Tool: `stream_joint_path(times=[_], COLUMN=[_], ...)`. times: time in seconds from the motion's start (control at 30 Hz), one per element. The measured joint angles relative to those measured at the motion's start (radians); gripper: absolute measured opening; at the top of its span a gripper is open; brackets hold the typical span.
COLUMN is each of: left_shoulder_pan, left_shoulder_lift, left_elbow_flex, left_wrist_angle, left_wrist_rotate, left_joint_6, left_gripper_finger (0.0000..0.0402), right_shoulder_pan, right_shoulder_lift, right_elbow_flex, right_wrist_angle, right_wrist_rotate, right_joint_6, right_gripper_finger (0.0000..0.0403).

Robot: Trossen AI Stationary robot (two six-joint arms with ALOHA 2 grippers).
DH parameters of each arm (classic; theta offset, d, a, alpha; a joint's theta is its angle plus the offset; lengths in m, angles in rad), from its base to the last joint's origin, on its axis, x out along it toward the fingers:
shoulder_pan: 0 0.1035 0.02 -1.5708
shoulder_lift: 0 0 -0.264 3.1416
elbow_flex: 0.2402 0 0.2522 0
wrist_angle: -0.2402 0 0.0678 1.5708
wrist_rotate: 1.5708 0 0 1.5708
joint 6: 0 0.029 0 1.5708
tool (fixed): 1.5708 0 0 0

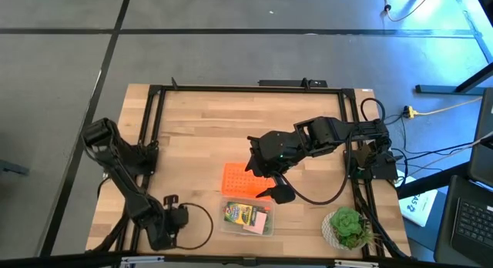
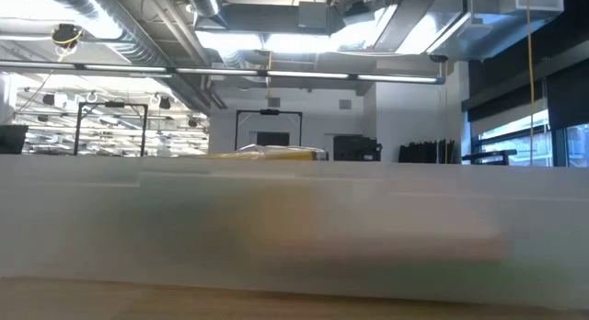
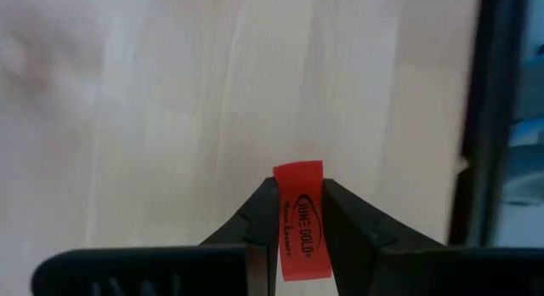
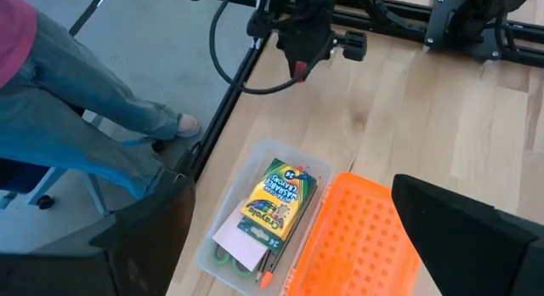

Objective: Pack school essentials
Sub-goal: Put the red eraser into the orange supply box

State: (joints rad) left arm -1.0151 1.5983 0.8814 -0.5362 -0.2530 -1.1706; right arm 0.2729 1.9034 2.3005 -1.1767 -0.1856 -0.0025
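My left gripper (image 3: 299,213) sits near the table's near-left corner (image 1: 181,216) and is shut on a tiny red block (image 3: 299,181). My right gripper (image 1: 271,188) hovers mid-table over the orange perforated lid (image 4: 357,236) beside the clear plastic box. Both of its fingers (image 4: 463,232) show. In the box lie the yellow-green crayon box (image 4: 279,198), the pink pad (image 4: 240,242), the green-handled scissors (image 4: 223,260) and thin pencils (image 4: 270,266). The low view is blocked by a blur close to the camera. My left gripper pinches the red block by its two long sides (image 3: 299,236) between both fingers. The block's plain end (image 3: 299,179) sticks out past the fingertips. It touches nothing else that I can see. My right gripper is open and holds nothing. The lid lies flat on the table at the box's far side (image 1: 245,182).
A leafy potted plant (image 1: 347,228) stands at the near-right corner. The black frame rails (image 1: 231,89) run round the table. A person in jeans (image 4: 93,117) sits just off the table's near-left edge. Bare wood (image 1: 200,137) lies on the far half.
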Motion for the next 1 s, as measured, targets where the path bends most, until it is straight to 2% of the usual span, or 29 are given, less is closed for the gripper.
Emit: stream_joint_path(times=[0.2, 0.43, 0.63, 0.77, 1.0], left_shoulder_pan=[0.068, 0.225, 0.362, 0.430, 0.458], left_shoulder_lift=[-0.103, -0.225, -0.228, -0.227, -0.178], left_elbow_flex=[0.000, 0.001, 0.003, 0.003, 0.004], left_wrist_angle=[-0.009, 0.001, 0.152, 0.238, 0.343], left_wrist_rotate=[-0.008, -0.017, -0.003, 0.032, 0.052], left_joint_6=[0.081, 0.292, 0.544, 0.633, 0.762], left_gripper_finger=[0.0063, 0.0063, 0.0063, 0.0063, 0.0063], right_shoulder_pan=[0.000, 0.000, -0.001, -0.006, -0.017], right_shoulder_lift=[0.000, 0.000, 0.000, 0.000, 0.000], right_elbow_flex=[0.000, 0.000, 0.000, 0.000, 0.000], right_wrist_angle=[-0.003, -0.006, -0.028, -0.030, -0.030], right_wrist_rotate=[0.000, 0.000, 0.000, 0.000, 0.046], right_joint_6=[0.002, 0.001, 0.000, 0.001, -0.001], right_gripper_finger=[0.0399, 0.0399, 0.0399, 0.0399, 0.0399])
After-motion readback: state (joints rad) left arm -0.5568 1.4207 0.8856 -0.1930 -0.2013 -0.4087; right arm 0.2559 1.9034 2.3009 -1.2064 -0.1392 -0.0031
